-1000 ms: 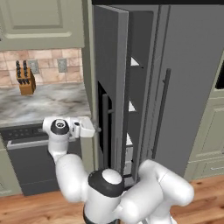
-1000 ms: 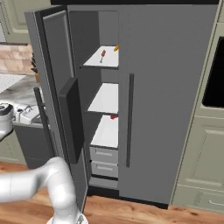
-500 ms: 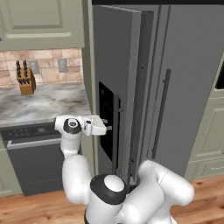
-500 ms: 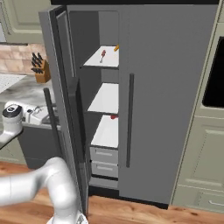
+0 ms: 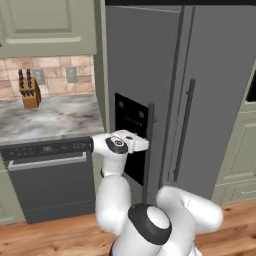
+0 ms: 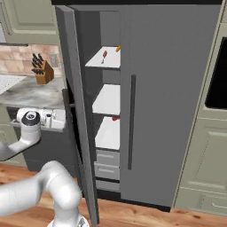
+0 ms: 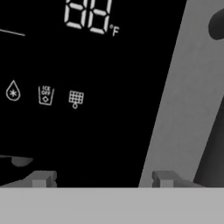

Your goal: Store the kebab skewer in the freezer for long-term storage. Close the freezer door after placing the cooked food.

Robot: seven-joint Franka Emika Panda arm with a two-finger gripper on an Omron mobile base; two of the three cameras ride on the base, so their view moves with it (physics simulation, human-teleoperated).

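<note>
Now gripper (image 5: 141, 145) presses on the door (image 6: 75, 88) at its panel (image 5: 131, 120), jaws apart and empty, to swing it shut; skewer (image 6: 104, 55) lies on the freezer's top shelf (image 6: 108, 63)

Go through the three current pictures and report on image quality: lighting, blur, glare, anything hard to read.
Left base view: even, flat light, soft shadows, mild softness, no glare on the freezer door. Right base view: freezer interior evenly lit, the kebab skewer tiny and indistinct. Hand view: very close, the dispenser panel nearly black, white icons legible but slightly blurred.
</note>
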